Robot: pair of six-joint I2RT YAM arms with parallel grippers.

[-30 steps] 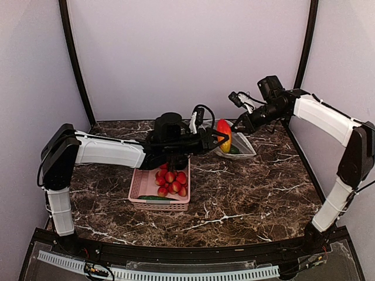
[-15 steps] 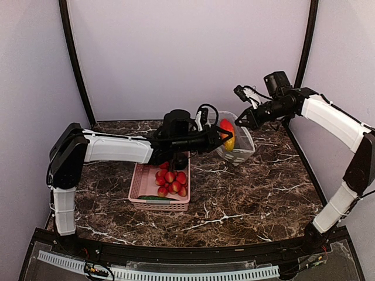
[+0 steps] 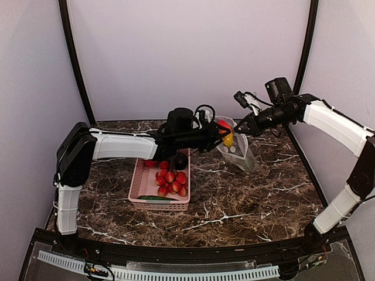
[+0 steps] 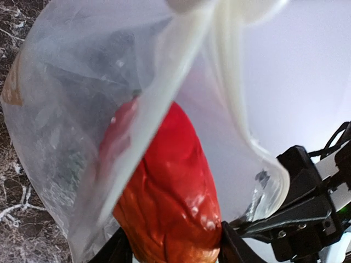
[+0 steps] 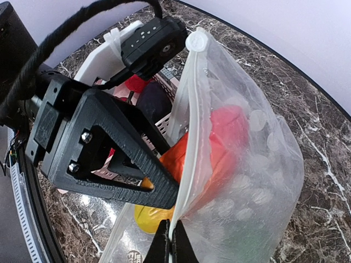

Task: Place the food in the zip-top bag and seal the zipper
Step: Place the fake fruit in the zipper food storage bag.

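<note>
— At the far side of the desk (image 3: 263,193), what does the right tool (image 5: 171,241) do?
— It is clenched on the zip-top bag (image 5: 252,181) at the zipper (image 5: 189,120) edge, holding it up so that the mouth hangs open, I think.
— And the left tool (image 4: 173,249)?
— It grasps the mango (image 4: 175,181), partly through the mouth. A green piece (image 5: 244,241) lies low in the bag.
— What waits outside?
— The pink basket (image 3: 140,187) holds the red fruits (image 3: 171,181) and the cucumber (image 3: 155,198); the zipper is not sealed yet, so most of the food remains to move.
</note>
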